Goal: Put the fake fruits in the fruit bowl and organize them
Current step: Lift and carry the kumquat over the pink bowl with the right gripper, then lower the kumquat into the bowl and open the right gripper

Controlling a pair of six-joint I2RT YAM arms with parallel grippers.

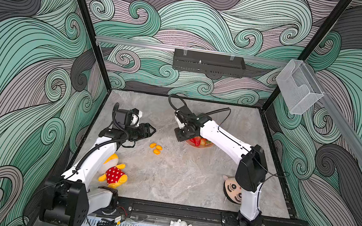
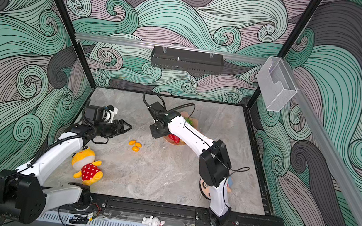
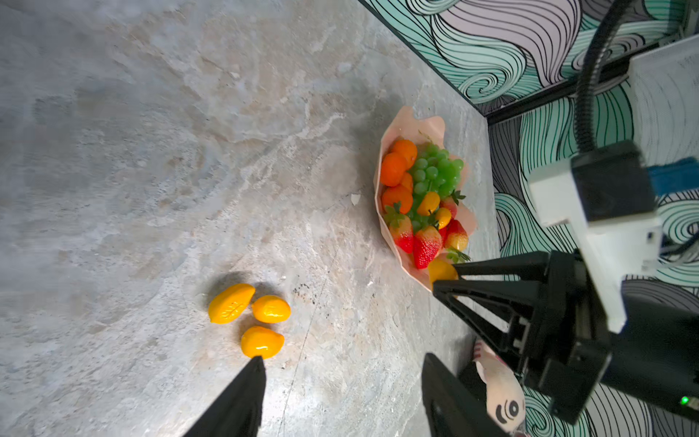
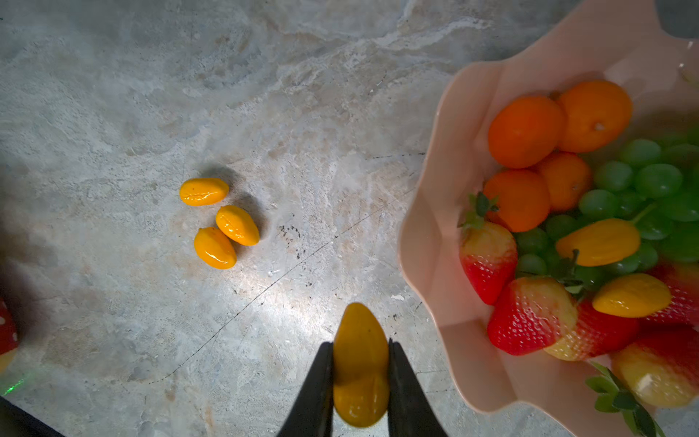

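My right gripper (image 4: 359,343) is shut on a yellow-orange kumquat (image 4: 360,378), well above the table beside the near rim of the pink scalloped fruit bowl (image 4: 435,227). The bowl holds tangerines (image 4: 525,130), green grapes (image 4: 643,181), strawberries (image 4: 529,314) and two kumquats (image 4: 599,242). Three more kumquats (image 1: 155,148) lie together on the table left of the bowl (image 1: 199,145). The left gripper (image 3: 340,363) stands open and empty, high above the table. In both top views the right arm covers most of the bowl.
A yellow plush with a red polka-dot body (image 1: 113,173) lies by the left arm. A round-faced doll (image 1: 233,189) lies behind the right arm's base. A clear box (image 1: 300,86) hangs on the right wall and a black tray (image 1: 208,62) on the back wall.
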